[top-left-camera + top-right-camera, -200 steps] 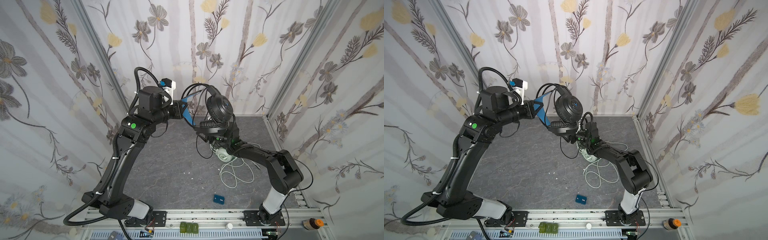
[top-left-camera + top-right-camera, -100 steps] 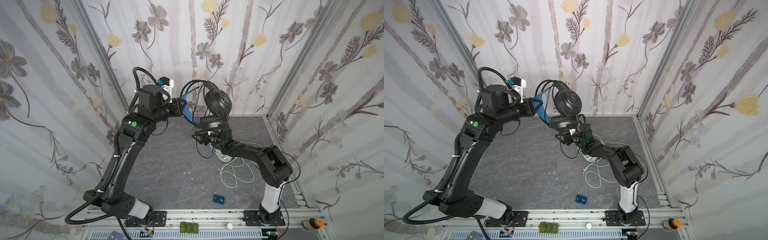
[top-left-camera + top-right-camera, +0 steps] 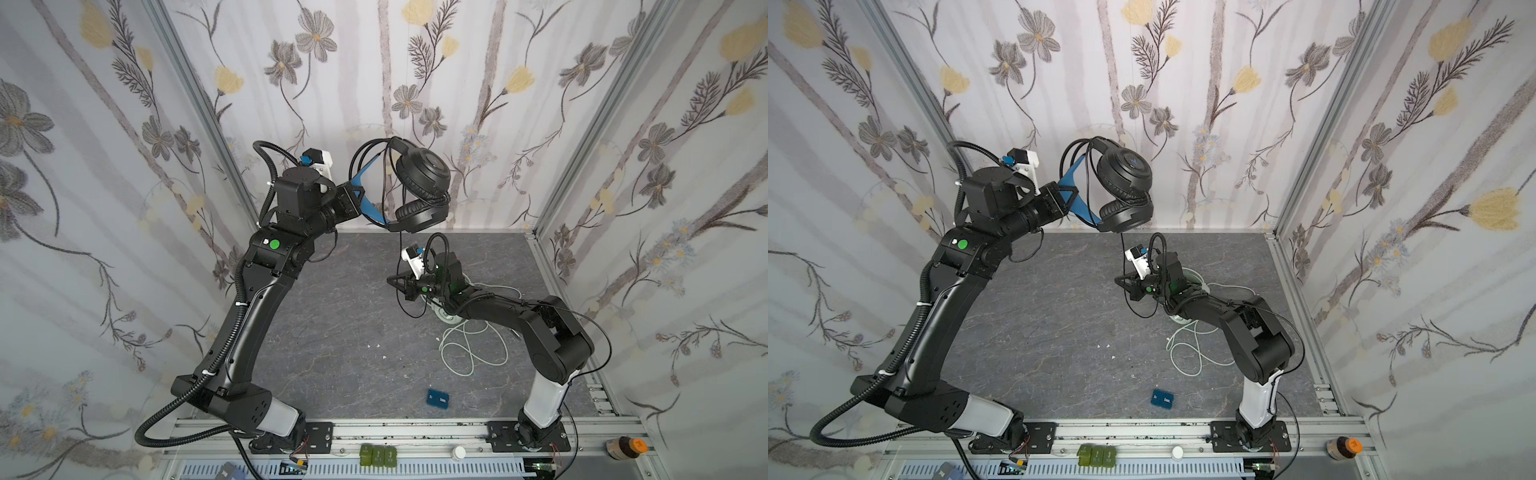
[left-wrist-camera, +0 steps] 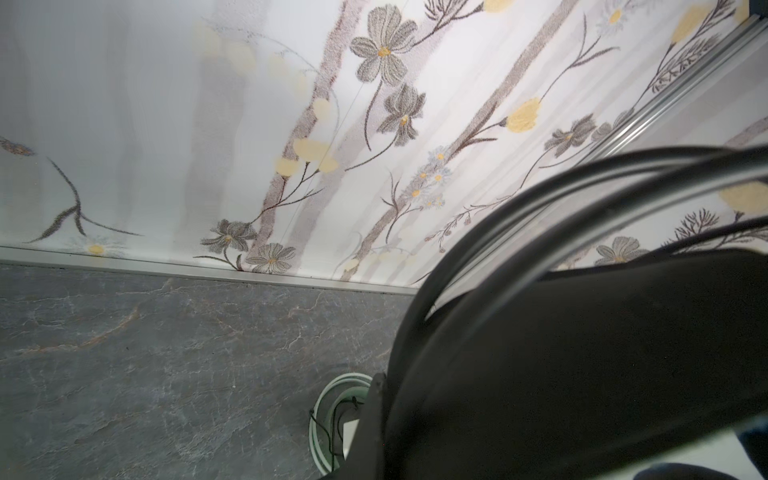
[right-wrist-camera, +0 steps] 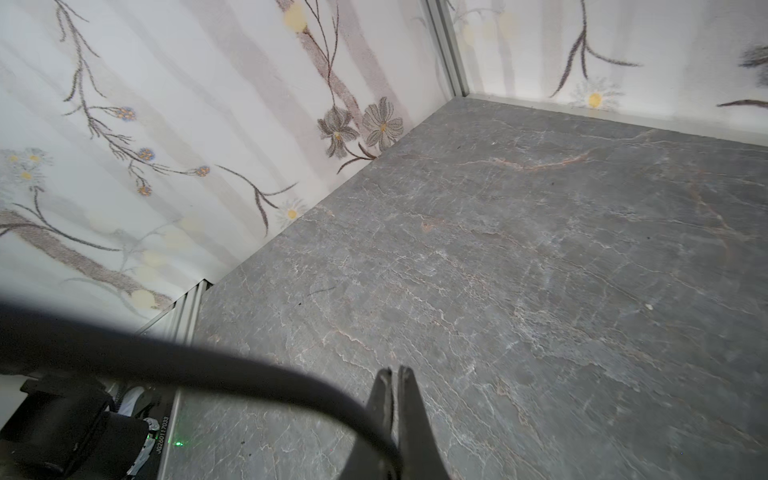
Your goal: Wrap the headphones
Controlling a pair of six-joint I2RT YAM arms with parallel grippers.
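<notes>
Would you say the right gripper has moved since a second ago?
Yes. In both top views the right gripper has moved down a little and shut on the black cable.

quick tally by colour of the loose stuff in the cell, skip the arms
black headset: 1
mint-green headset: 1
blue box: 1
total: 3
</notes>
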